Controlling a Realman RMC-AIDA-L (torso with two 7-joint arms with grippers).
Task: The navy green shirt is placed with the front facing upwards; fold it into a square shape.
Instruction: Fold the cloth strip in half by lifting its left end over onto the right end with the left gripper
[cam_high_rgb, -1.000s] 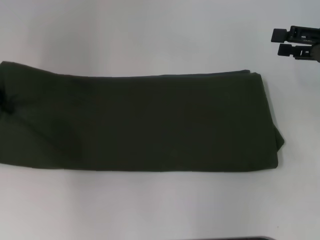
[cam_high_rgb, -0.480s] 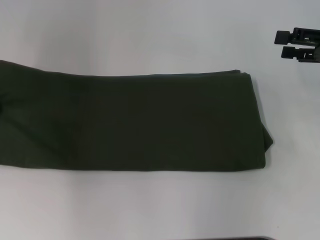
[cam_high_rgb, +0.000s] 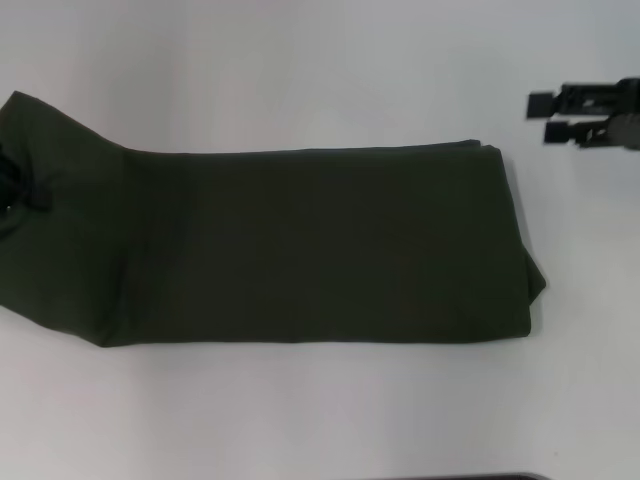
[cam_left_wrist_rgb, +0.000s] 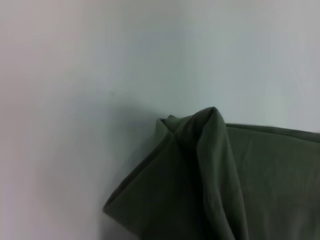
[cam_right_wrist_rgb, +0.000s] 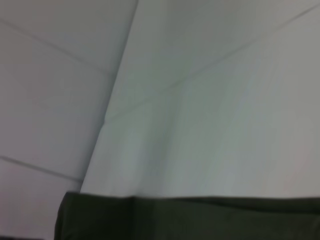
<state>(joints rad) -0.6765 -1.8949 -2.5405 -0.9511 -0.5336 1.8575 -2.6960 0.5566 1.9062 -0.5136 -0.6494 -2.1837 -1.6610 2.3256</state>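
Navy green shirt (cam_high_rgb: 300, 245) on white table (cam_high_rgb: 300, 80)

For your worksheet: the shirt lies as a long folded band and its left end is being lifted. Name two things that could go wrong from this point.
1. The navy green shirt is gripped at its left end near the middle only; the lifted cloth bunches and droops in the left wrist view, so the fold may land skewed.
2. The right gripper hangs off the cloth, so nothing pins the right end; pulling could drag the whole band and loosen its layers.
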